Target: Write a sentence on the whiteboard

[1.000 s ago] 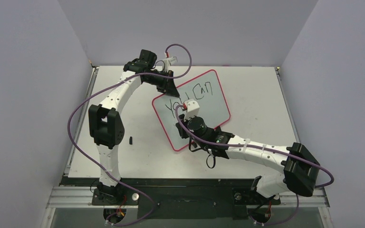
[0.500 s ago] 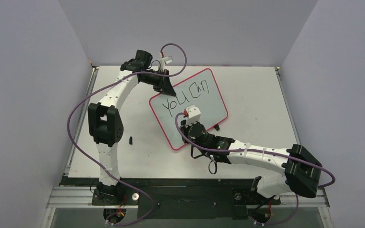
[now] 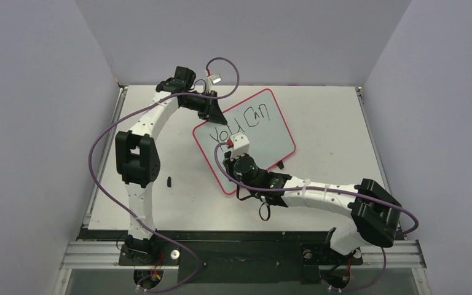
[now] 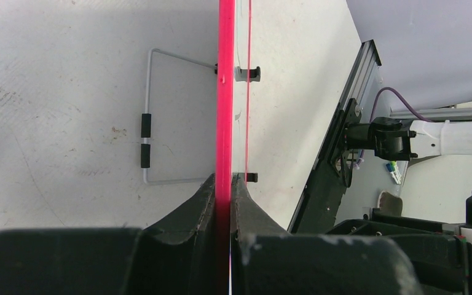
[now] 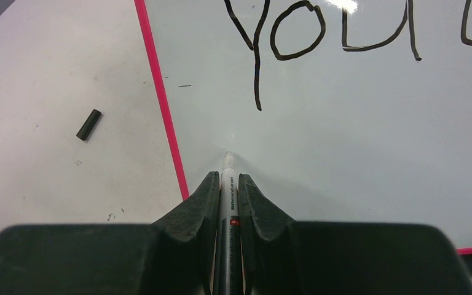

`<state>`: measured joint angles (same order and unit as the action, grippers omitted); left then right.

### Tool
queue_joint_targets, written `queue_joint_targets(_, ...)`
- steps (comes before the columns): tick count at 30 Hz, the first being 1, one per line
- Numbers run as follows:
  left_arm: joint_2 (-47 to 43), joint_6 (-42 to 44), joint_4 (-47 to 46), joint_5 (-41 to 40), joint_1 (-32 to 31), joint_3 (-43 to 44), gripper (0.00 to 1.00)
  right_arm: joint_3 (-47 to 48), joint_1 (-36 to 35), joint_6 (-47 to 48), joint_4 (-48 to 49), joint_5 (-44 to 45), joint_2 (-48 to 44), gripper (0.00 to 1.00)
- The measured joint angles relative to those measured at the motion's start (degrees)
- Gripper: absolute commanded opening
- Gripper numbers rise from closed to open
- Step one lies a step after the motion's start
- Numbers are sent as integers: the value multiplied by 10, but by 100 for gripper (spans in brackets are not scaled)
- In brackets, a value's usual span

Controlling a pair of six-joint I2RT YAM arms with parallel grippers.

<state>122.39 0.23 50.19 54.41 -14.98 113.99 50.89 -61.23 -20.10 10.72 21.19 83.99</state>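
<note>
Your right claw (image 5: 228,179), clamped on the marker (image 5: 227,166), moved slightly left in the blank space below "You" on the whiteboard (image 3: 276,140), mid-worktop (image 3: 335,123). Your left claw (image 4: 224,184) pinched its far-left rim. The sentence (image 3: 241,122) stood one line long, with a second likely next.

white table (image 3: 326,123) carries the whiteboard (image 3: 270,138) and a black cap (image 3: 169,181).
</note>
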Motion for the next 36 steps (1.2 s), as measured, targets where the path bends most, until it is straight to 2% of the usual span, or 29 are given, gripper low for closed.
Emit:
queue_joint_targets(13, 0, 0, -6, 2, 2, -3, 0, 15, -12, 0, 5, -4, 35, 0)
queue_joint_targets(26, 1, 0, -7, 2, 2, -3, 0, -14, -28, -14, 7, -4, 27, 0)
queue_joint_targets(36, 1, 0, -7, 3, 2, -3, 0, -26, -30, -23, -16, 30, 18, 0)
